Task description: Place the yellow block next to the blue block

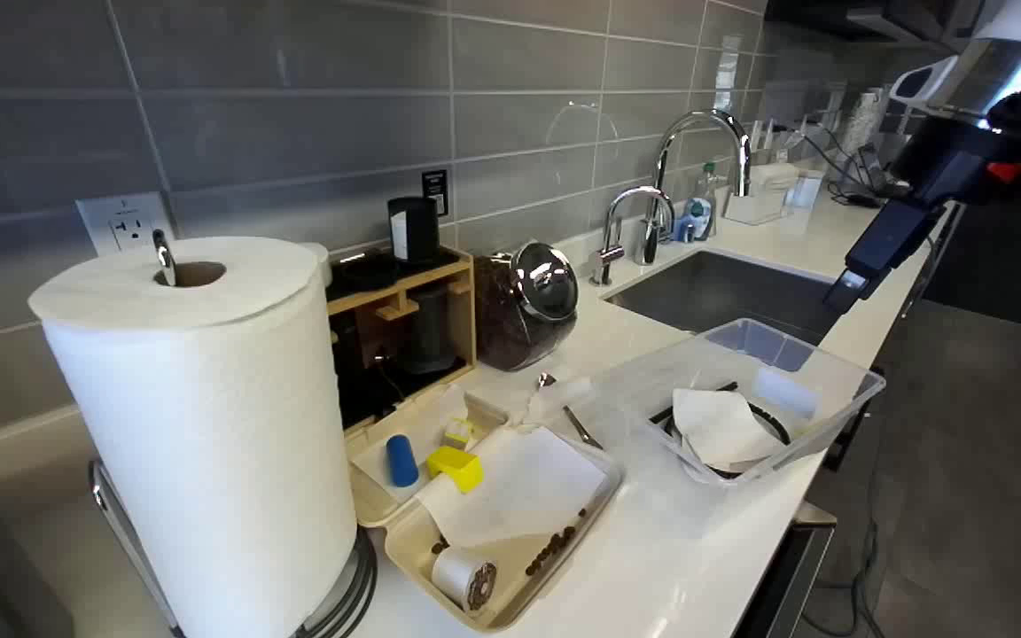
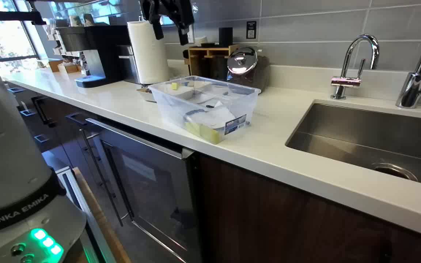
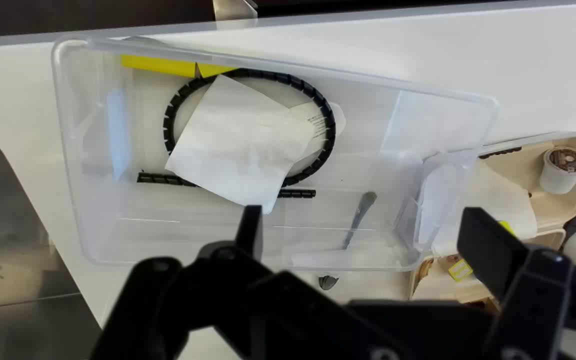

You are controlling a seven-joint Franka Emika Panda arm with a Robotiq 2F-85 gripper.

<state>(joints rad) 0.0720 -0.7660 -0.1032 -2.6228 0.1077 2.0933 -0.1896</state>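
We see the bright yellow chunky block (image 1: 455, 468) in a beige tray (image 1: 411, 534) on the white tabletop (image 1: 652, 549), just beside the blue cylindrical block (image 1: 401, 461) nearer the back edge. The black gripper (image 3: 363, 219) has its jaws wide apart, one hiding most of the yellow block in the wrist view.

A kitchen: chrome faucets (image 2: 343, 82) rise behind the sink (image 2: 360, 122); a coffee machine (image 2: 99, 51) and paper towel roll (image 2: 147, 60) stand well apart from it.

we see a white counter (image 1: 670, 558) carrying an upright paper towel roll (image 1: 209, 425), a coffee machine (image 2: 112, 54), lidded jar (image 1: 510, 328), wooden rack (image 1: 466, 310), open beige carton (image 1: 510, 558), clear bin (image 2: 170, 113) and, perhaps, a spoon (image 1: 582, 427) beside the bin.
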